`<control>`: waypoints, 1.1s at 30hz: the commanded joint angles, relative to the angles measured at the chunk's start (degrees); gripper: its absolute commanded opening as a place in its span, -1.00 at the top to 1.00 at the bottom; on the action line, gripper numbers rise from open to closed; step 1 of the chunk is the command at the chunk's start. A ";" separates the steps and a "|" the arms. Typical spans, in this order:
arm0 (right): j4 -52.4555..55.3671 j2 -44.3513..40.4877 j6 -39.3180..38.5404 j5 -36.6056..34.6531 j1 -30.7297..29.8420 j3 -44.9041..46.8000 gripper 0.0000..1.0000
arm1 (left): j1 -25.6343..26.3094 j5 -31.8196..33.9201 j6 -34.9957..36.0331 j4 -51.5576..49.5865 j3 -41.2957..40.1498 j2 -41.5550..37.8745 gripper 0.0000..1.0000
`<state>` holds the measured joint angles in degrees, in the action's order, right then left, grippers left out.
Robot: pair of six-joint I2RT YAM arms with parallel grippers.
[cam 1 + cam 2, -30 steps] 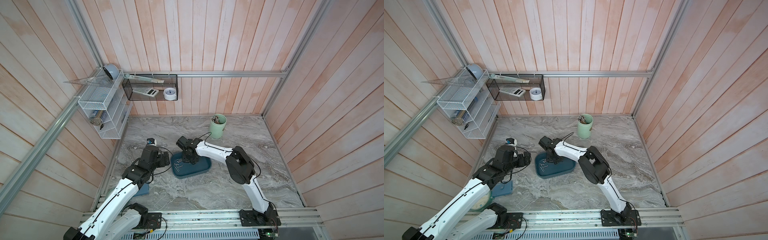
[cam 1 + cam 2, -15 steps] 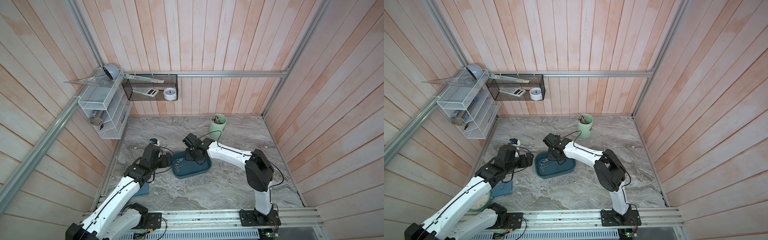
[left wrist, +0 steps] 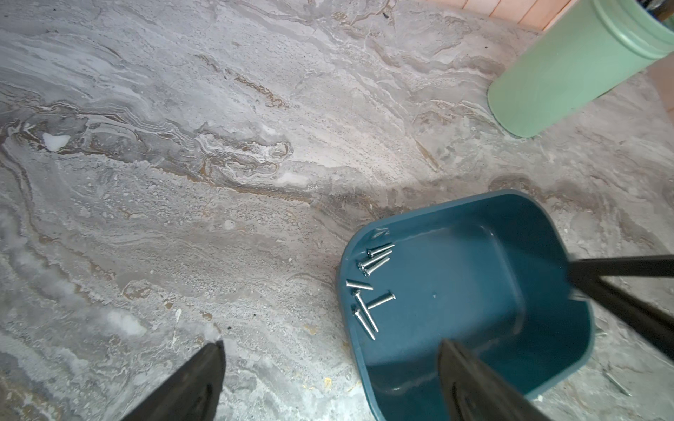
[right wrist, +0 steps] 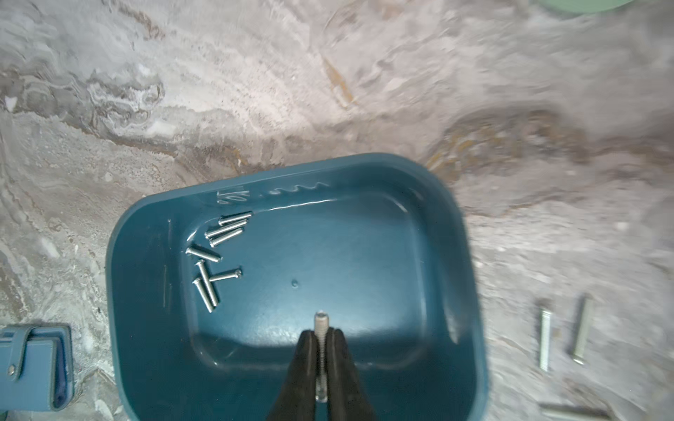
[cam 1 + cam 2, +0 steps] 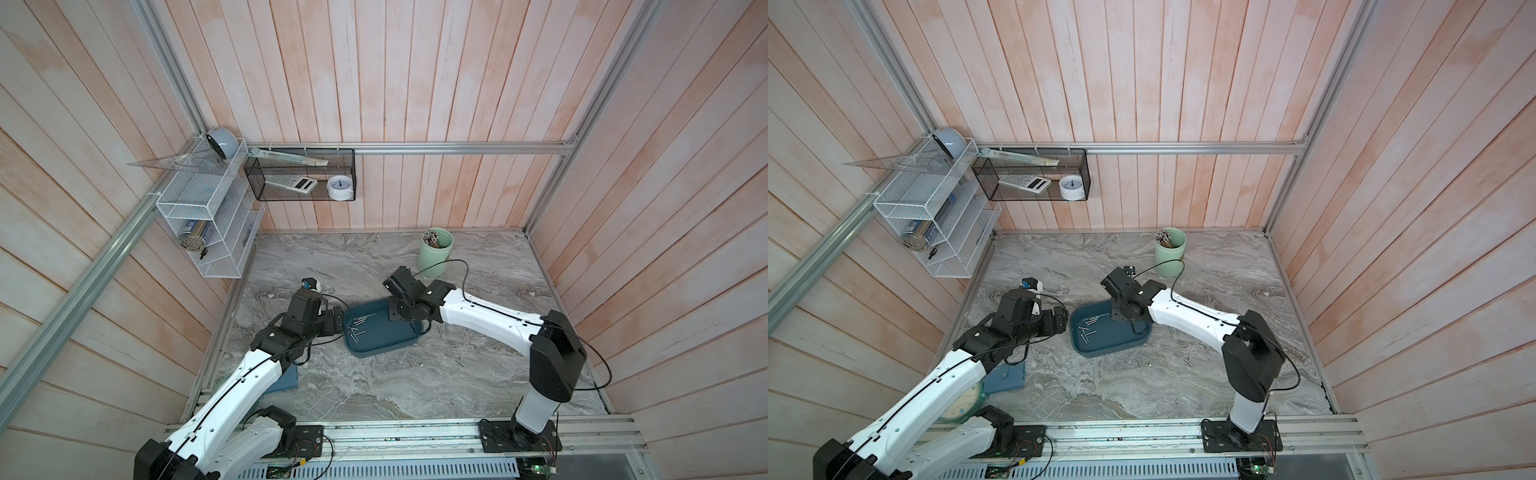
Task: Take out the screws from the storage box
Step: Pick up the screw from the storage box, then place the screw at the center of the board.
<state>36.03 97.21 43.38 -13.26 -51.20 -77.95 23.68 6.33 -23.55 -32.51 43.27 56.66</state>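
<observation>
The storage box (image 5: pixel 386 343) (image 5: pixel 1115 338) is a shallow teal tray in the middle of the marble table. Several silver screws (image 5: pixel 356 327) (image 3: pixel 368 288) (image 4: pixel 213 255) lie in its left part. My right gripper (image 4: pixel 321 331) (image 5: pixel 401 318) hangs over the box's right part, shut on one screw (image 4: pixel 321 320) that sticks out past the fingertips. More screws (image 5: pixel 451 344) (image 4: pixel 545 339) lie on the table right of the box. My left gripper (image 3: pixel 332 348) (image 5: pixel 336 323) is open at the box's left wall, one finger (image 3: pixel 209 364) over the table and one over the box floor (image 3: pixel 456 284).
A pale green cup (image 5: pixel 435 251) (image 3: pixel 569 73) with sticks stands at the back. A blue case (image 4: pixel 33 368) (image 5: pixel 286 378) lies at the front left under my left arm. Wire racks (image 5: pixel 199 216) hang on the left wall, and a black mesh basket (image 5: pixel 299 180) on the back wall.
My right gripper has moved right, from the box's left part to its right part, still shut. My left gripper has stayed at the box's left wall.
</observation>
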 commanded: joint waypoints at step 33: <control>2.01 1.96 -5.33 0.11 13.56 17.72 0.75 | 0.14 -0.70 0.27 -0.66 0.68 1.20 -0.92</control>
<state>36.40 97.89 38.74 -14.39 -37.74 -59.64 23.68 6.22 -23.57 -33.65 43.27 57.84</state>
